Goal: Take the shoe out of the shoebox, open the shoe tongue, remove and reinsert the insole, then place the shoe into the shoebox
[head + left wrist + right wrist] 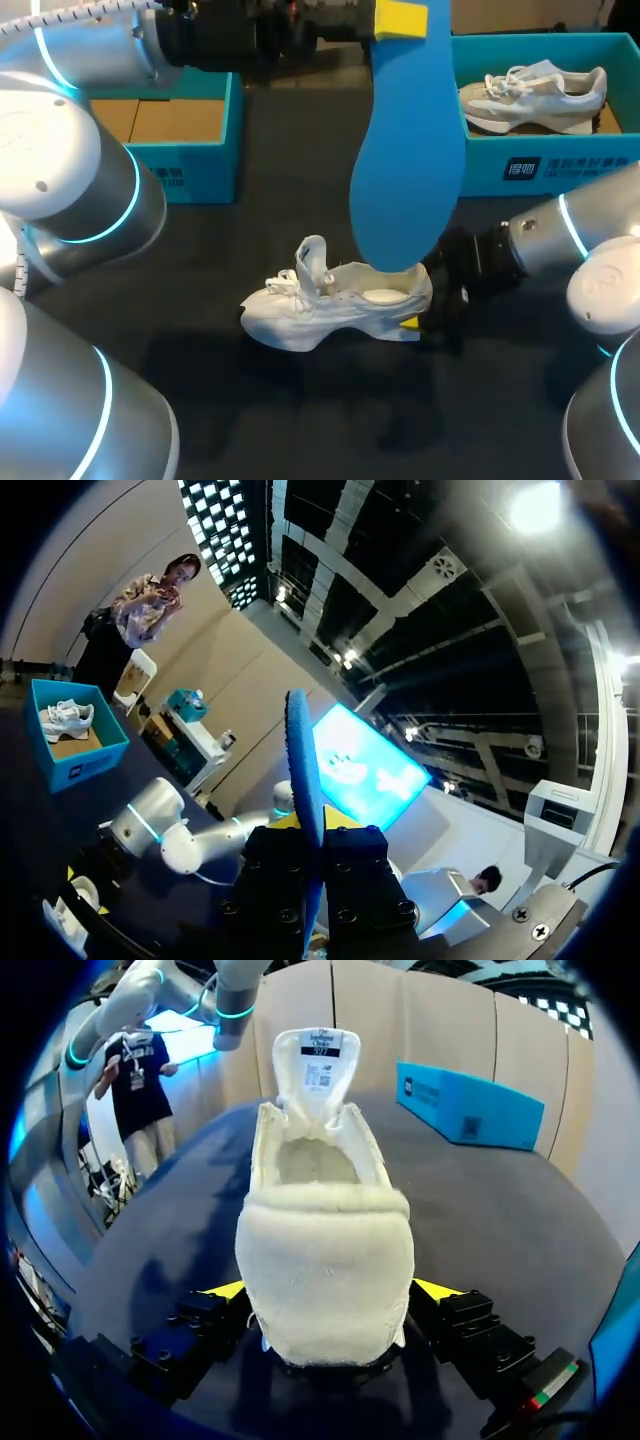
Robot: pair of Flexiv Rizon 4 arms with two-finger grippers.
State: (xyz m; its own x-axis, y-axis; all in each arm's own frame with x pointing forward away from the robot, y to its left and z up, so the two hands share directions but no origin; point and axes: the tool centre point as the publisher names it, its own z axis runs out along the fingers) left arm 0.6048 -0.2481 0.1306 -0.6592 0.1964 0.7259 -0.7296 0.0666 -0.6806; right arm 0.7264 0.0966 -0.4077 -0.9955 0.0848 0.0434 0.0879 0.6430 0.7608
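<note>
The left gripper is high above the far middle of the table. It is closed narrowly on the upper end of the blue insole, which hangs straight down. In the left wrist view the insole shows edge-on, pinched between the 2 fingers. In the head view its lower end lies over the shoe's opening; I cannot tell if it touches.

The white shoe stands on the table near the middle, with its toe toward my left. Its tongue is pulled up. The right gripper grips the heel: in the right wrist view both yellow tips press it from 2 sides, wide apart.

At the far edge stand 2 blue boxes. The left box shows a bare cardboard floor, and the right box contains a second shoe.
</note>
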